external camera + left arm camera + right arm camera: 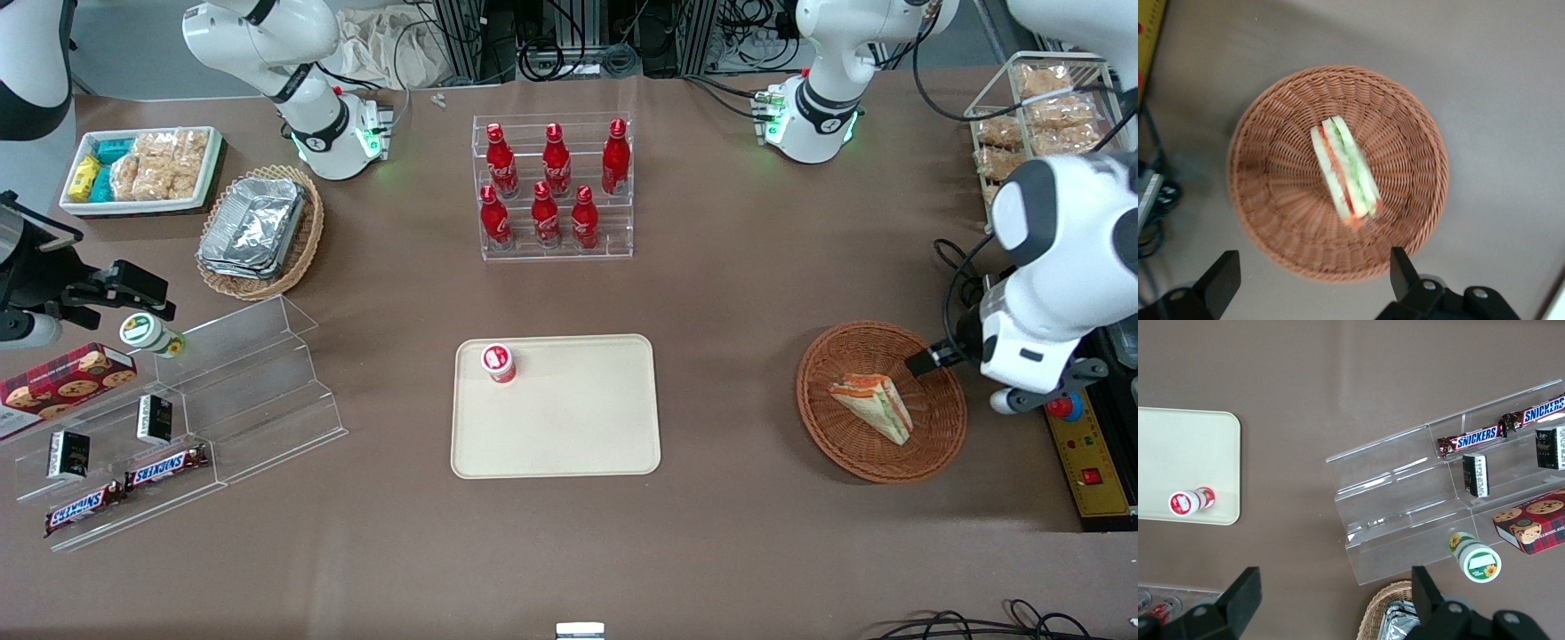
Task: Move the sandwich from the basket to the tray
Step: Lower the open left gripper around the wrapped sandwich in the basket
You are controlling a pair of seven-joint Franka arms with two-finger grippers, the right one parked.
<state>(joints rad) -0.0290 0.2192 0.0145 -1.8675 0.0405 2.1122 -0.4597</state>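
Observation:
The sandwich (873, 404), a white wedge with orange and green layers, lies in the round reddish-brown basket (836, 449) toward the working arm's end of the table. The left wrist view shows the sandwich (1345, 170) on its edge in the middle of the basket (1271, 200). My left gripper (929, 358) hovers above the basket's rim, on the side away from the tray. It is open and empty (1311, 277), with its fingers (1401, 270) spread wide over the rim and clear of the sandwich. The cream-beige tray (569, 436) lies mid-table and also shows in the right wrist view (1185, 447).
A small red-and-white bottle (499, 363) stands on a corner of the tray. A clear rack of red cola bottles (553, 187) stands farther from the camera than the tray. A yellow control box (1089, 462) lies beside the basket at the table's edge. A wire snack rack (1036, 116) stands farther back.

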